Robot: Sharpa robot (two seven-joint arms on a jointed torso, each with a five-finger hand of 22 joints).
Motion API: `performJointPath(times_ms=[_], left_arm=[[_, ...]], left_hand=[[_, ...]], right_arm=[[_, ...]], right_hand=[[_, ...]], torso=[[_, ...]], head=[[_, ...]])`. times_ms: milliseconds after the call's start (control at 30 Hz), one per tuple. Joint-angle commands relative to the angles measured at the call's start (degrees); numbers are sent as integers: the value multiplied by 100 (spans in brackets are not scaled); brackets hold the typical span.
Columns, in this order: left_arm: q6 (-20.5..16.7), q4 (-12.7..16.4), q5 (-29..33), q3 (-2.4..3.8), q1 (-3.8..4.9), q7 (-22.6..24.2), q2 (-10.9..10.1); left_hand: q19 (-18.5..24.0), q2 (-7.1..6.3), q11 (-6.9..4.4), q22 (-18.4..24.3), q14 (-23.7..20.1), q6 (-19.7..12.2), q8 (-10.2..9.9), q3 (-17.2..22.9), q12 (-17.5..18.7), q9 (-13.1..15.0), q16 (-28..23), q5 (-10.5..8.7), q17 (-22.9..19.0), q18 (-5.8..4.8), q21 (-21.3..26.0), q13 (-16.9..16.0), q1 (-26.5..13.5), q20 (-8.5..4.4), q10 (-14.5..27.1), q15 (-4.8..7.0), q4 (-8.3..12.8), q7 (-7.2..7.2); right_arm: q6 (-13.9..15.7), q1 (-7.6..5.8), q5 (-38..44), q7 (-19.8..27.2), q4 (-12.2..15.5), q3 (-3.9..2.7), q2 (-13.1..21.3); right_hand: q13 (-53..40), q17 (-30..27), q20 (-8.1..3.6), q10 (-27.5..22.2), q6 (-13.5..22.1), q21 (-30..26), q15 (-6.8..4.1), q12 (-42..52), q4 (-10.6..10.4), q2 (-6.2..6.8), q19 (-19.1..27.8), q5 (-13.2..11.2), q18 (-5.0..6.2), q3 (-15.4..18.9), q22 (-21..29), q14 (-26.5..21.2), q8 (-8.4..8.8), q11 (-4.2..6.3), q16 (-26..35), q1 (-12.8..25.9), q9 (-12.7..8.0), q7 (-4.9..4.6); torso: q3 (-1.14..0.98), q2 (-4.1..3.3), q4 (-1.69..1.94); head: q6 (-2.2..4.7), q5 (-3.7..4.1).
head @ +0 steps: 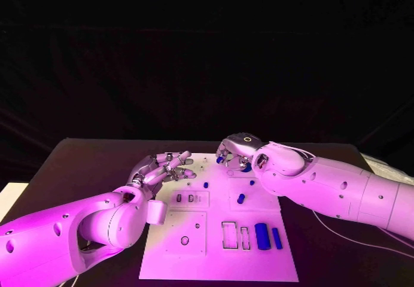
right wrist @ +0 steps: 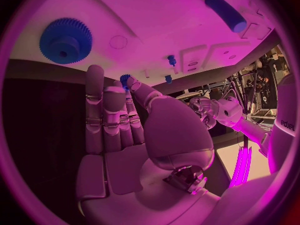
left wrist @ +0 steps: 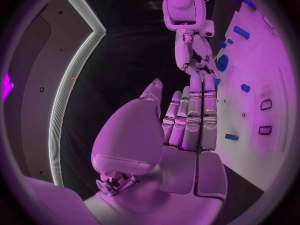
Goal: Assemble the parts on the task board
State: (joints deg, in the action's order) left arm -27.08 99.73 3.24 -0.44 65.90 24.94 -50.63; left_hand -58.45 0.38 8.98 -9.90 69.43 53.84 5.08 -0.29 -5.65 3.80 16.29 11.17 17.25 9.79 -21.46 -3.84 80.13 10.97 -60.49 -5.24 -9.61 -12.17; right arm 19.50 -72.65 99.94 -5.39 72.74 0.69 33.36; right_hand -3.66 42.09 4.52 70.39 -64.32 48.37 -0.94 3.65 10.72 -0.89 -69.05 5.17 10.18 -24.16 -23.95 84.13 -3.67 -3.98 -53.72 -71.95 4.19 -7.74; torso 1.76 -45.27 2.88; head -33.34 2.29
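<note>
While only the left robot hand hovers empty with fingers apart, left robot hand (head: 166, 169) and right robot hand (head: 234, 154) flank the task board's (head: 216, 257) far edge, the right one likely grasping a blue gear (right wrist: 65, 40).

The right hand (head: 234, 150) covers the far right corner of the task board (head: 216, 263) in the head view, hiding most of the blue gear (right wrist: 65, 39) there. The left arm overlaps the board's left edge. Small parts (head: 205, 185) near the far edge are too small to identify.
</note>
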Motion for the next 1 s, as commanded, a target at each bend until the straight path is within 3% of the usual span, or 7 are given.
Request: performJointPath(times_ms=[33,167,300,467,767,1000], left_arm=[[119,27,3,5,10,31,-5],[124,45,3,5,17,32,-9],[124,56,3,6,25,31,-16],[125,56,3,6,29,33,-15],[135,50,3,6,32,31,-4],[143,47,3,6,32,27,0]], left_hand=[[29,43,2,9,-42,10,-21,1,23,-5,-18,-9,6,48,23,7,-10,19,38,9,46,-38],[29,43,2,9,-42,10,-21,1,23,-5,-18,-9,6,48,23,7,-10,19,38,9,46,-38],[29,43,2,9,-42,10,-21,1,23,-5,-18,-9,6,48,23,7,-10,19,38,9,46,-38],[32,45,3,9,-45,10,-23,2,24,-4,-17,-8,11,48,23,7,-7,20,39,8,49,-39],[32,45,3,9,-45,10,-23,2,24,-4,-17,-8,11,48,23,7,-7,20,39,8,49,-39],[32,45,3,9,-45,10,-23,2,24,-4,-17,-8,11,48,23,7,-7,20,39,8,49,-39]], right_arm=[[277,-2,10,-107,-105,-3,-110],[287,-2,32,-128,-285,-3,-281],[289,1,40,-123,-403,-3,-409],[270,5,45,-113,-489,-2,-522],[251,28,99,-196,-749,2,-750],[97,43,123,-256,-886,4,-859]], right_hand=[[1,32,-12,-29,-26,24,-19,-8,-13,36,47,20,29,-38,-13,84,-15,-8,-42,-29,5,-29],[1,96,-8,-31,-25,48,-16,-9,-31,49,52,26,29,-63,-27,89,-13,-12,-104,-20,5,-35],[1,123,-6,-32,-25,63,-13,-9,-43,56,55,26,30,-80,-36,91,-12,-14,-134,-14,5,-37],[1,123,-6,-32,-25,63,-13,-9,-43,56,55,26,30,-80,-36,91,-12,-14,-134,-14,5,-37],[1,153,0,-42,-18,97,-8,-11,-76,78,65,19,30,-113,-55,87,-8,-22,-175,7,3,-46],[2,158,3,-48,-12,109,-5,-12,-89,88,71,13,30,-125,-62,82,-6,-24,-185,16,2,-48]], torso=[[7,-15,17],[29,-43,57],[38,-67,74],[46,-89,80],[42,-89,72],[47,-99,76]], head=[[-13,-2],[2,42],[-1,38],[0,40],[-5,31],[-11,33]])
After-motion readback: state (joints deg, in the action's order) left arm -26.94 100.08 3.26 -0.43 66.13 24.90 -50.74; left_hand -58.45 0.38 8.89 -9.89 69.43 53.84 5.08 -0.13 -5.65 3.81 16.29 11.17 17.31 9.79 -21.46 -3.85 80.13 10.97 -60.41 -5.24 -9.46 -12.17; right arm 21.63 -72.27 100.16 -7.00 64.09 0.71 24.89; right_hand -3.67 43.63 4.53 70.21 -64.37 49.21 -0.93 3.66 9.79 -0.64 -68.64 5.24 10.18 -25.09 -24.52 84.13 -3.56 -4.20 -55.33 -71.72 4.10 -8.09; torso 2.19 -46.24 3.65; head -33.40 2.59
